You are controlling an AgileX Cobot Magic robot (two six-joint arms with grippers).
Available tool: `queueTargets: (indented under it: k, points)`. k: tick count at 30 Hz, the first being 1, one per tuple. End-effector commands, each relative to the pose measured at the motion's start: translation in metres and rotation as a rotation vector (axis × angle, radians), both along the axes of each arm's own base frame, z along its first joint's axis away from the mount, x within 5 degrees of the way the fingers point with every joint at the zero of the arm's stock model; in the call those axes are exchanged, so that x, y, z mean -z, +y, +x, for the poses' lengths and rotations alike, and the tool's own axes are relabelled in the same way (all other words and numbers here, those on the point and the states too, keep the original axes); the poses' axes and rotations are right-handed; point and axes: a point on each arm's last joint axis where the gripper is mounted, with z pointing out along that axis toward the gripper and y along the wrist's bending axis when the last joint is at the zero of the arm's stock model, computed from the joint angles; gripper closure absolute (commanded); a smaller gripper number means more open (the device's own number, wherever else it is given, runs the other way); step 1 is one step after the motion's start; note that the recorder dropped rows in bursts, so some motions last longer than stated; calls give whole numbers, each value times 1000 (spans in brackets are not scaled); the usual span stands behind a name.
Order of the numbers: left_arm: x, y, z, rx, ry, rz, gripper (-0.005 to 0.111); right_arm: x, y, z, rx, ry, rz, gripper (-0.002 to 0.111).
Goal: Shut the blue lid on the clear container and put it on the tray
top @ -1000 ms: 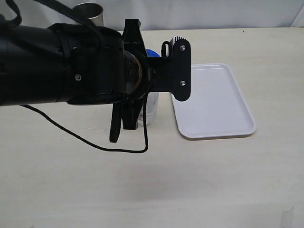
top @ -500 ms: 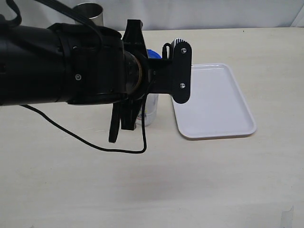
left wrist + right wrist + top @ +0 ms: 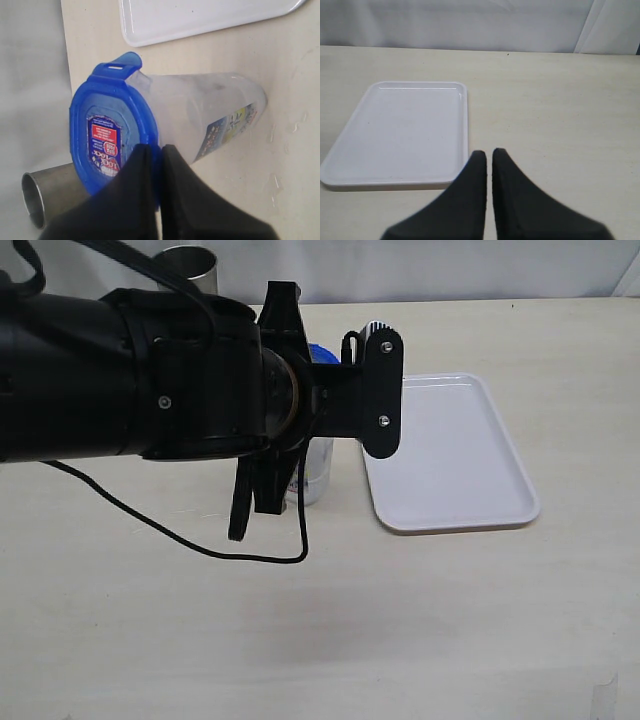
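Observation:
The clear container point(image 3: 215, 115) stands on the table next to the tray point(image 3: 200, 17), its printed label facing sideways. The blue lid point(image 3: 107, 132) sits on its mouth, with one flap sticking up on the tray side. My left gripper point(image 3: 159, 150) is shut on the lid's rim, and blue plastic shows between the fingertips. In the exterior view my left arm hides most of the container point(image 3: 318, 472); only a sliver of lid point(image 3: 320, 350) shows. My right gripper point(image 3: 489, 154) is shut and empty above the table, well in front of the tray point(image 3: 405, 130).
A steel cup point(image 3: 190, 268) stands at the table's back left, also seen beside the lid as a steel cup point(image 3: 45, 192). A black cable point(image 3: 180, 540) droops from the left arm above the table. The white tray point(image 3: 450, 455) holds nothing.
The left arm has not moved; its grip on the lid is unchanged.

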Motion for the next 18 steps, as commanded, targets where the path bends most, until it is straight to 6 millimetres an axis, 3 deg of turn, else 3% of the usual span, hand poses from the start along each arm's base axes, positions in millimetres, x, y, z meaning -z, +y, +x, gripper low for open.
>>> queueTargets:
  k: [1,18]
  points:
    - [-2,1,-1,-3,1,-4,107,-1,0,0,1,-17,1,104]
    - [-1,2,-2,-16,10,0,106,-1,0,0,1,-17,1,104]
